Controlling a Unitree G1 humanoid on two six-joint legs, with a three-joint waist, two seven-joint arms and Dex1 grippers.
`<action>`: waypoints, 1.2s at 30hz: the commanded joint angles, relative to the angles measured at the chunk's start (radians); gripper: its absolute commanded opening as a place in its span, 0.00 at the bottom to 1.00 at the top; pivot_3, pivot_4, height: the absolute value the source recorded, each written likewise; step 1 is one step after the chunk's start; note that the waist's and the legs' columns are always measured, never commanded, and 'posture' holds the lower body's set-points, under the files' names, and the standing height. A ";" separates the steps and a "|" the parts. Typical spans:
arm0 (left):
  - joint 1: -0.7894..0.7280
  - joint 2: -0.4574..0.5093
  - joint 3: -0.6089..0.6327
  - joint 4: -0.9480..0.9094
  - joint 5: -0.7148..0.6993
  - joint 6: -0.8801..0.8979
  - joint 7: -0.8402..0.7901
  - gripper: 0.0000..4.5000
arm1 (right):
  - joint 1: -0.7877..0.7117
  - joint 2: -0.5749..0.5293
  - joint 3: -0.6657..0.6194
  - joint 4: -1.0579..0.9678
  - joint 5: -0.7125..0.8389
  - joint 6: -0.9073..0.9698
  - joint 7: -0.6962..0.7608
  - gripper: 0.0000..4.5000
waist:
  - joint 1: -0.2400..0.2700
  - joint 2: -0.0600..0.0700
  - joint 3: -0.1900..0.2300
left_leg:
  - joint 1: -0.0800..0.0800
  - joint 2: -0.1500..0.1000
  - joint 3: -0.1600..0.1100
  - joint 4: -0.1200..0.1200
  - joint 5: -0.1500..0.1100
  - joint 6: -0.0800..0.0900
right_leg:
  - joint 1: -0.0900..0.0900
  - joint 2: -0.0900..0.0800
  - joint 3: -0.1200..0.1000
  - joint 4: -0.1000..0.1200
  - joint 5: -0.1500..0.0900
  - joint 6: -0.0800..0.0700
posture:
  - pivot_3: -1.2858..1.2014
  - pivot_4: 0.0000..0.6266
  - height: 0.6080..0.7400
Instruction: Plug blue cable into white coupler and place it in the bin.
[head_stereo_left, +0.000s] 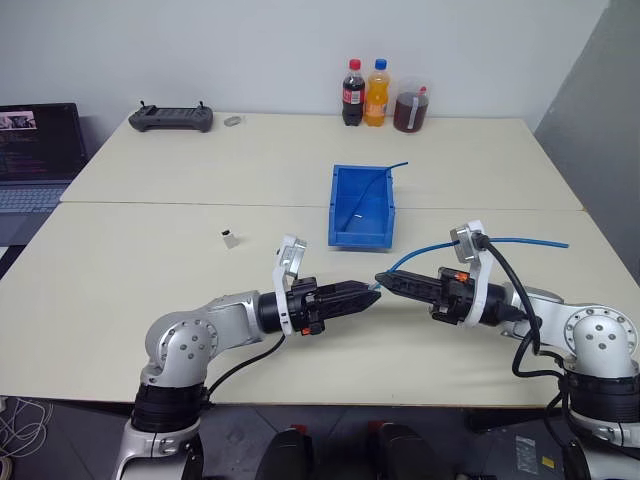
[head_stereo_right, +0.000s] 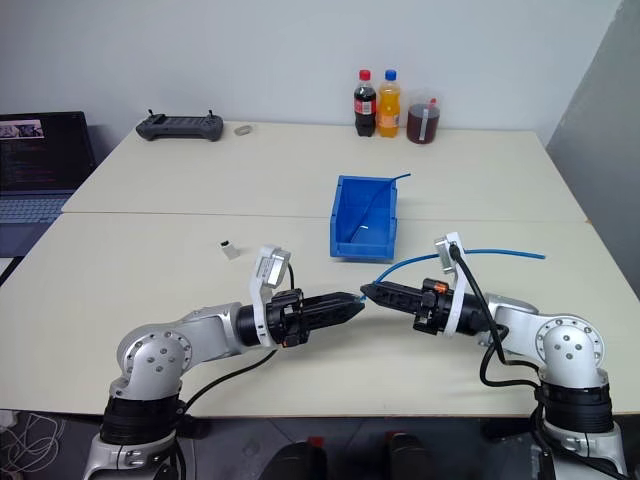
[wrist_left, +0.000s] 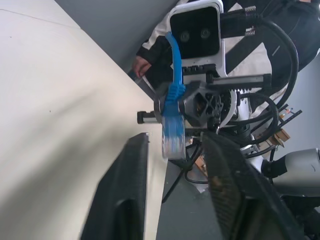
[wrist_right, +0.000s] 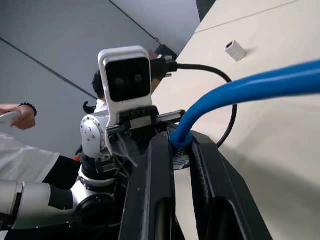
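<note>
Handover calls for care: right tool (head_stereo_left: 384, 279) pinches the blue cable (head_stereo_left: 520, 241) near its plug, so left tool (head_stereo_left: 372, 291), fingers parted around it, should withdraw toward the white coupler (head_stereo_left: 230, 239).

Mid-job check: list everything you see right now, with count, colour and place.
blue cable: one, light blue, runs from the table's right side into the right pincer
white coupler: one, white, on the table left of the bin
bin: one, bright blue, table centre
second cable: one, blue, lying in the bin, its end over the far rim
bottles: two, cola and orange, far edge
jar: one, clear with dark liquid, beside the bottles
controller: one, black, far left
laptop: one, dark, left of the table
table: cream
people's hands: at least two, in the background
left pincer: black, open, tips at the cable's plug
right pincer: black, shut on the blue cable
</note>
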 joint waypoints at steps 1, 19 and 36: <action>0.027 0.022 0.035 -0.071 -0.068 0.008 0.008 0.62 | -0.017 -0.015 -0.003 0.005 -0.026 -0.024 0.018 0.04 | 0.000 0.000 0.000 | 0.000 0.000 0.000 0.000 0.000 0.000 | 0.000 0.000 0.000 0.000 0.000 0.000 | 0.52 0.24 1.00; 0.298 0.129 0.078 -0.223 0.371 -0.316 0.373 0.99 | -0.062 -0.052 0.041 0.046 -0.178 -0.051 0.165 0.04 | 0.003 0.000 0.000 | 0.000 0.000 0.001 -0.001 0.000 0.000 | -0.002 -0.001 0.002 -0.001 0.000 0.000 | 0.52 0.24 1.00; -0.025 -0.166 0.064 0.384 0.952 -0.642 0.945 0.99 | -0.113 -0.075 0.098 0.078 -0.336 -0.085 0.301 0.04 | 0.010 -0.004 0.001 | -0.010 0.000 0.001 0.001 0.000 0.000 | -0.009 -0.002 0.000 -0.001 0.005 -0.003 | 0.52 0.24 1.00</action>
